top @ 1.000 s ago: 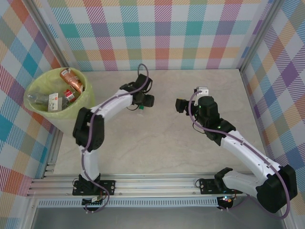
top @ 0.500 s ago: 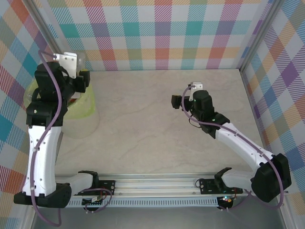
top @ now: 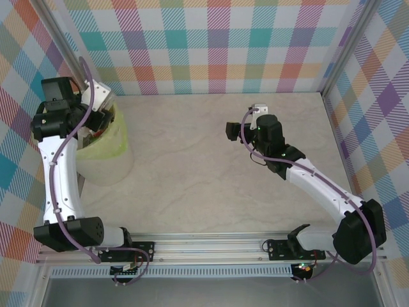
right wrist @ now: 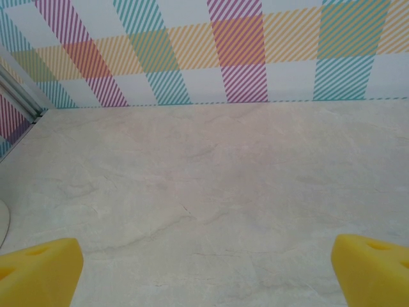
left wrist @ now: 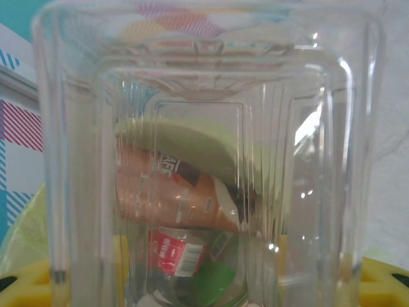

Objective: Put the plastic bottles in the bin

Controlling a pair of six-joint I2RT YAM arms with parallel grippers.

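While the left gripper (top: pixel 101 105) is hanging over the bin (top: pixel 105 153) in the top view, the right gripper (top: pixel 231 130) is hovering above the table (top: pixel 192 185). In the left wrist view, its fingers (left wrist: pixel 29 283) are pinching a clear plastic bottle (left wrist: pixel 204 128), with labelled bottles (left wrist: pixel 172 198) lying in the bin beneath. In the right wrist view, the yellow pads (right wrist: pixel 38 272) are standing spread wide. The release is best made squarely over the opening, clear of the rim.

From above, the left arm (top: pixel 57 173) covers most of the mouth of the bin (top: pixel 107 153), so its content is hidden. At the left wrist, a clear bottle (left wrist: pixel 204 128) is cut off by the lower edge. The bottles (left wrist: pixel 172 192) behind it look distorted. The same edge cuts the left fingers (left wrist: pixel 19 281), and likewise the right fingers (right wrist: pixel 38 272).
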